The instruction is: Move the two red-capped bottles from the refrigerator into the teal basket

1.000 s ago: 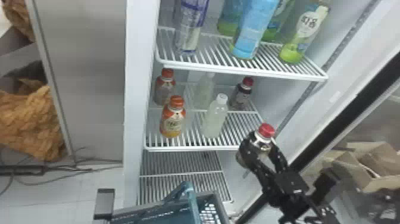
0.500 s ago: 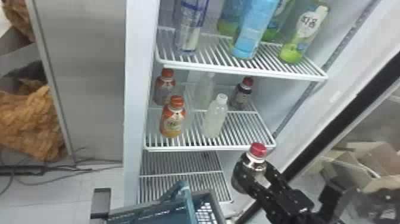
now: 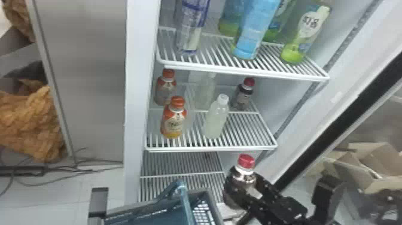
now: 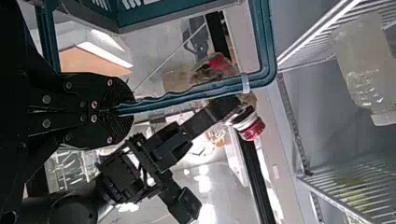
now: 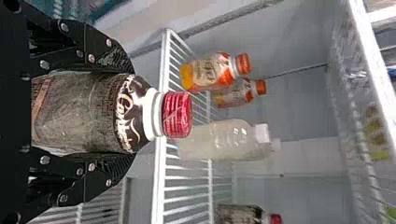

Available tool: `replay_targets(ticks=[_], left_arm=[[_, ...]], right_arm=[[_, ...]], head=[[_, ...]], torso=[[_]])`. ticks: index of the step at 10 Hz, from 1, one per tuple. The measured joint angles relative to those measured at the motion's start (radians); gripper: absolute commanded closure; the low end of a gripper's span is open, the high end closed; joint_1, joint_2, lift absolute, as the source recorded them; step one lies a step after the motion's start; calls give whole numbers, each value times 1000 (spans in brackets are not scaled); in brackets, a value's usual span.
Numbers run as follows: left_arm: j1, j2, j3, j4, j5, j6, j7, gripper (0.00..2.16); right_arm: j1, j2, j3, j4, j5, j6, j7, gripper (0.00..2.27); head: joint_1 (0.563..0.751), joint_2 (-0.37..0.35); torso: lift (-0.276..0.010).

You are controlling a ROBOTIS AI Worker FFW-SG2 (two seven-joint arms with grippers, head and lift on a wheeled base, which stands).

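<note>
Leftward and down, toward the teal basket (image 3: pixel 149 213), the right end effector (image 3: pixel 243 191) has carried a red-capped bottle (image 3: pixel 246 162). Its two fingers are pinching the bottle from opposite sides, with the red cap clear beyond their tips. The teal basket is just to the left of that end effector. The left end effector (image 3: pixel 98 200) is on the basket's far side; in the left wrist view, the left end effector (image 4: pixel 125 108) has its fingers pressed together around the basket's handle (image 4: pixel 187 91).

The other red-capped bottle (image 3: pixel 243 95) stands on the middle shelf (image 3: pixel 251 127), beyond and higher than the right end effector. Also on that shelf, beyond the right end effector and farther left, stand a white-capped bottle (image 3: pixel 216 118) and two orange-capped bottles (image 3: pixel 173 121). Cardboard boxes (image 3: pixel 368 170) lie to its right.
</note>
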Motion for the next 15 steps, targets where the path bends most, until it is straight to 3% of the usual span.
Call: replay_targets(ticks=[3, 8, 10, 13, 15], left_arm=[[-17, 2, -2, 15, -16, -12, 0, 1134], [-38, 4, -13, 30, -19, -34, 0, 1133], [-47, 5, -21, 40, -19, -46, 0, 1133], [-50, 3, -28, 42, -8, -53, -2, 1133], [-54, 3, -34, 41, -5, -53, -2, 1133]], right_arm=[[-9, -11, 13, -28, 3, 138, 57, 607], [-20, -34, 62, -64, -9, 304, 73, 605], [-38, -43, 71, -55, 8, 392, 75, 476], [-60, -49, 82, -18, 18, 400, 83, 463], [-70, -49, 82, 13, 29, 329, 86, 467]], head=[[695, -350], [695, -350], [695, -350], [695, -350], [695, -350]], torso=[[-228], [-228], [-228], [-228], [-228]])
